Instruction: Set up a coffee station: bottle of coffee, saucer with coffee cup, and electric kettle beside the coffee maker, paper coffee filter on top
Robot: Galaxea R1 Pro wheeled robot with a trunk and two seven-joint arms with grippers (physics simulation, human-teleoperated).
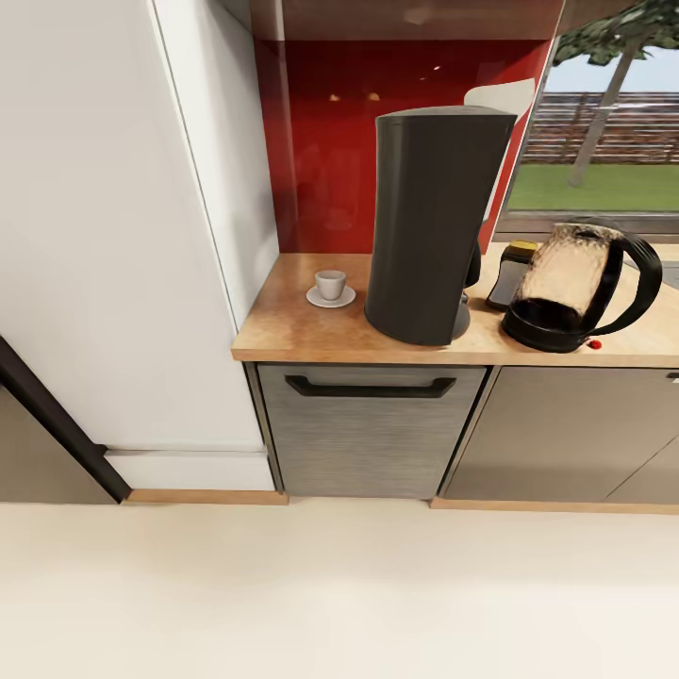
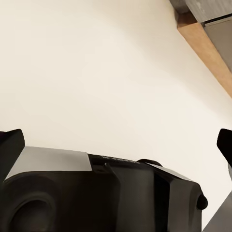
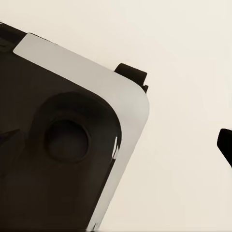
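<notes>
Coffee things set out on the wood bench (image 1: pixel 283 330).
The tall black coffee maker (image 1: pixel 429 222) stands mid-bench; the white coffee cup (image 1: pixel 330 283) sits on its saucer (image 1: pixel 331 298) nearby, with the glass electric kettle (image 1: pixel 575 288) and gold-capped bottle of coffee (image 1: pixel 510 272) on its other side. Wrist views show pale floor and the robot's base; how the jaws stand I cannot tell.

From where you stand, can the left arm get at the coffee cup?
Probably not yet. The coffee cup sits on its saucer unobstructed, but a stretch of floor lies before the counter, and the left wrist view looks at floor.
</notes>
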